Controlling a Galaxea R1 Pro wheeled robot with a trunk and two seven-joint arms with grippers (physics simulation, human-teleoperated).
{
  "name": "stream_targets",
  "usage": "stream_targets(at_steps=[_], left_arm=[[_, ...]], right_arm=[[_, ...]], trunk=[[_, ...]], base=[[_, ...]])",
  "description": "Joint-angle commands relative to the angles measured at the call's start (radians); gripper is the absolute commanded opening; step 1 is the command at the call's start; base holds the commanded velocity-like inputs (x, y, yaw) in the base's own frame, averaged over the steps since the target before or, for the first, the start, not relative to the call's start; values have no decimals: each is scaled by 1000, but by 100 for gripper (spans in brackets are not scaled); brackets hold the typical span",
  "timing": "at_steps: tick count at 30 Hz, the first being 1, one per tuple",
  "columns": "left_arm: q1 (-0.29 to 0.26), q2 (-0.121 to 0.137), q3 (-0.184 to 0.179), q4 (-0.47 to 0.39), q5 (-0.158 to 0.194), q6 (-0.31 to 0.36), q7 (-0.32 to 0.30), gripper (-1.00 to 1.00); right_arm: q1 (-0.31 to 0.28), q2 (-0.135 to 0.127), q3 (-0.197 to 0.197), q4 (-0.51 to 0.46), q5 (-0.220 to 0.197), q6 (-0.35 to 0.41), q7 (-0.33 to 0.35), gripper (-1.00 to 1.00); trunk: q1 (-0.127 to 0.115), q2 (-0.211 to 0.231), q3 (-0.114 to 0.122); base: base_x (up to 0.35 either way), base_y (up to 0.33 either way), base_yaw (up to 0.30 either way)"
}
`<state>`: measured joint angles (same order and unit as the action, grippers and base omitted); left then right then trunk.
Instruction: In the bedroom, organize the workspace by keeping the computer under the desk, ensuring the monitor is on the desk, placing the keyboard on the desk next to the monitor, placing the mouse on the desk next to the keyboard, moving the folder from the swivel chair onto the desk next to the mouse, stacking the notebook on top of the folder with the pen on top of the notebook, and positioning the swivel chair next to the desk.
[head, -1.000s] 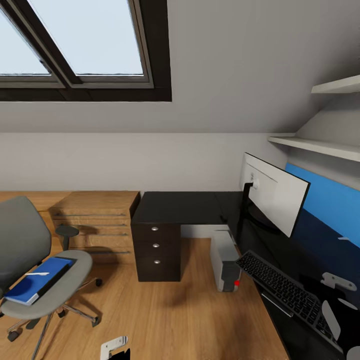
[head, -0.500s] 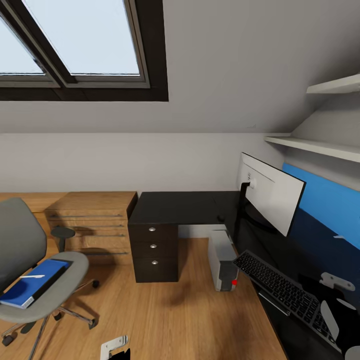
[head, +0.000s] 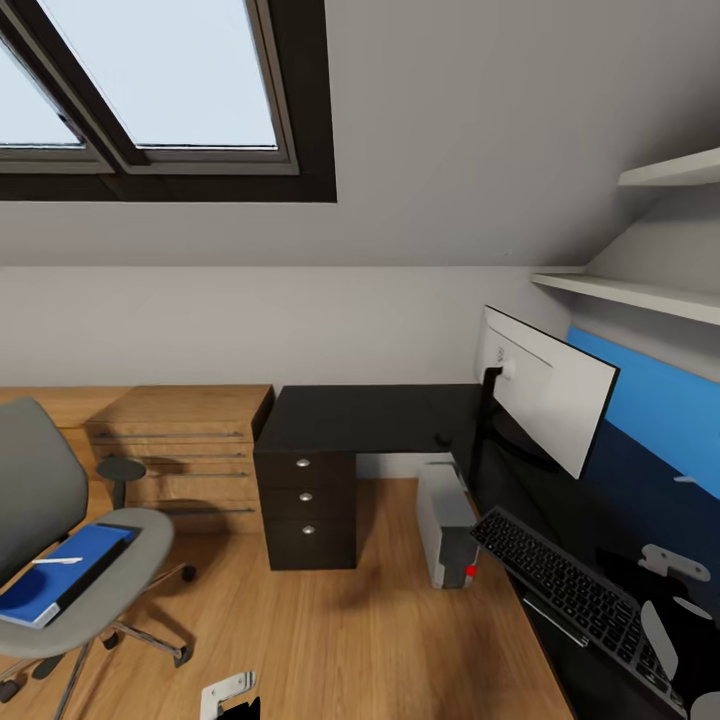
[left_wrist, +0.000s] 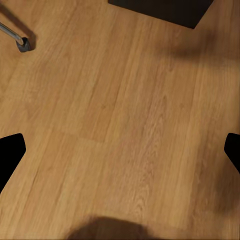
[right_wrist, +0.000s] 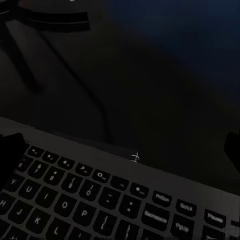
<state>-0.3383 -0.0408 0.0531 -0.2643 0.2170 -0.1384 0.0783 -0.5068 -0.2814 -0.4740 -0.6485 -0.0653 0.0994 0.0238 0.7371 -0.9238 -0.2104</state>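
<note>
My left pincer (left_wrist: 120, 150) hangs released over bare floor; my right pincer (right_wrist: 120, 150), also released, hovers above the keyboard (head: 580, 592) on the table (head: 370, 415). The folder (head: 55, 572) on the swivel chair (head: 70, 585) could slide off if I nudge the castors.

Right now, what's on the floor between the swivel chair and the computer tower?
In the head view, the desk's dark three-drawer unit stands between the swivel chair and the computer. Bare wood floor lies on either side of it.
</note>
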Motion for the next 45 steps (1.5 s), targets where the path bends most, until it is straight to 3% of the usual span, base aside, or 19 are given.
stream_targets(at_steps=[1,12,14,19,23,29,45], left_arm=[[-1,-1,5,0,0,-3,0,100],[-1,-1,5,1,0,-3,1,100],[-1,-1,5,2,-1,-3,0,100],[-1,-1,5,1,-1,-3,-1,100],[-1,-1,5,2,-1,-4,-3,100],[-1,1,5,2,-1,-3,0,100],[-1,1,5,16,-1,-4,-6,100]], right_arm=[[-1,0,-2,-1,-7,5,2,100],[-2,-11,0,55,-5,11,-8,100],[-30,-30,2,83,3,12,-46,100],[-112,-54,3,175,32,9,-58,100],[-142,-60,3,211,46,4,-61,100],[-150,-62,2,260,50,4,-63,100],[-150,-65,2,270,51,7,-71,100]], trunk=[[0,-1,-1],[0,-1,-1],[0,-1,-1],[0,-1,-1],[0,-1,-1],[0,-1,-1],[0,-1,-1]], base=[[58,0,0],[13,0,0],[0,0,0],[17,0,0],[200,0,0],[62,0,0],[133,0,0]])
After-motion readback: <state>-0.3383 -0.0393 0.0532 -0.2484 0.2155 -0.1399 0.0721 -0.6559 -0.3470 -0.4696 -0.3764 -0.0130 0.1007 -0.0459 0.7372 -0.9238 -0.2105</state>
